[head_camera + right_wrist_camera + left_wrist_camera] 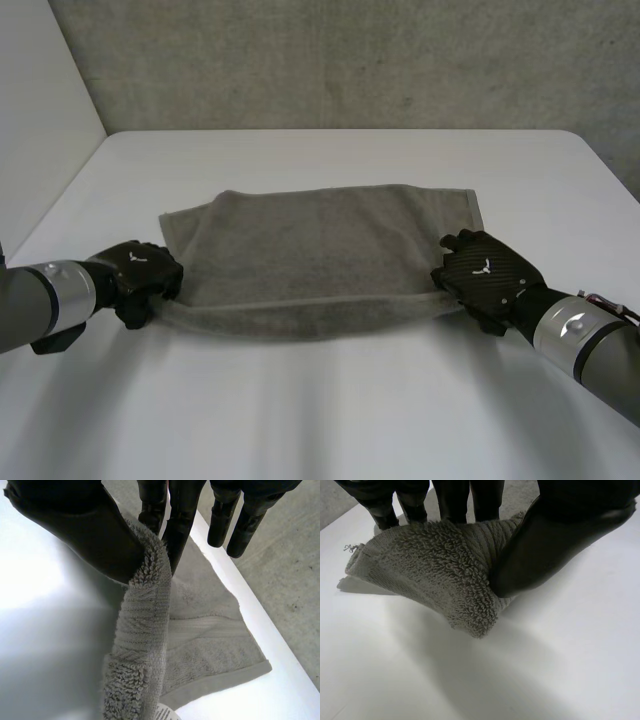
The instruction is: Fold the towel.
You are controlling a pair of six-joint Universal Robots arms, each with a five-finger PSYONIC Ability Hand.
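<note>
A grey terry towel (320,250) lies spread across the middle of the white table (330,410), its near edge lifted slightly between the two hands. My left hand (145,278) is at the towel's near left corner; in the left wrist view its thumb (540,555) pinches that corner (445,575) against the fingers. My right hand (485,275) is at the near right corner; in the right wrist view its thumb (85,530) presses the towel's edge (145,625) against the fingers, and the far right corner (225,665) lies flat beyond.
A grey wall (350,60) stands behind the table's far edge. The table's right edge (265,625) runs well away from the towel. Bare tabletop lies in front of the towel and on both sides.
</note>
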